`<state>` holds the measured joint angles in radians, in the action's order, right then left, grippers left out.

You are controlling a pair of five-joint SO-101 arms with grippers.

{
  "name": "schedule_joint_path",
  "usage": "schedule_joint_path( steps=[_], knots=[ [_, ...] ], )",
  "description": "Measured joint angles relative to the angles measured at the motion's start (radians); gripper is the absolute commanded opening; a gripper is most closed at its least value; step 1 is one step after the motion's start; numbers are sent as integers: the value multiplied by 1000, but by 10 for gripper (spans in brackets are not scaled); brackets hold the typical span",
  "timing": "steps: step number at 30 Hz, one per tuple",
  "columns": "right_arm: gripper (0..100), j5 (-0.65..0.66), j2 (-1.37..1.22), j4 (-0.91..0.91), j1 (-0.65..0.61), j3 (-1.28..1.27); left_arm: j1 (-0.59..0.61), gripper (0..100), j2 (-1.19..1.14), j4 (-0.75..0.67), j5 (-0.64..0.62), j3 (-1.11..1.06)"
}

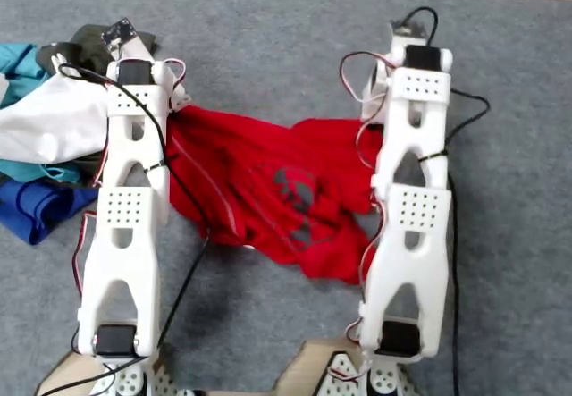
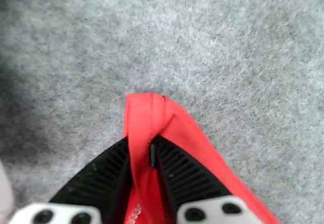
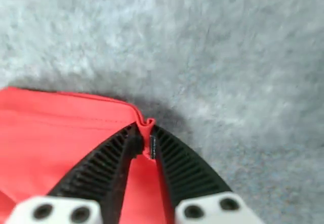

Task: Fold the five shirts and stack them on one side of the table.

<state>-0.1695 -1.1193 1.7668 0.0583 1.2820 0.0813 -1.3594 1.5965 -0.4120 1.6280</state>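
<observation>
High view: five shirts and two white arms on one grey table.
Heap, far left: four shirts bunched together, touching: one teal shirt, one dark green shirt, one white shirt, one blue shirt nearest the arm bases.
Left arm: one, just beside the heap, at the red shirt's left edge.
Left gripper: jaws clamped on a hemmed corner of red cloth.
Red shirt: one, crumpled, spread between the two arms, dark print facing up.
Right arm: one, at the red shirt's right edge.
Right gripper: jaws pinched together on a fold of red hem.
</observation>
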Motion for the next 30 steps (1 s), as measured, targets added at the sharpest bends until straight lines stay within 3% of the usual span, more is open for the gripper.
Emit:
schedule_joint_path(
  steps=[9, 30],
  knots=[
    [4, 133, 51, 0, -2, 298, 9, 19, 52, 32, 0, 0],
    [4, 446, 1002, 5, -5, 327, -18, 18, 937, 152, 222, 2]
  ],
)
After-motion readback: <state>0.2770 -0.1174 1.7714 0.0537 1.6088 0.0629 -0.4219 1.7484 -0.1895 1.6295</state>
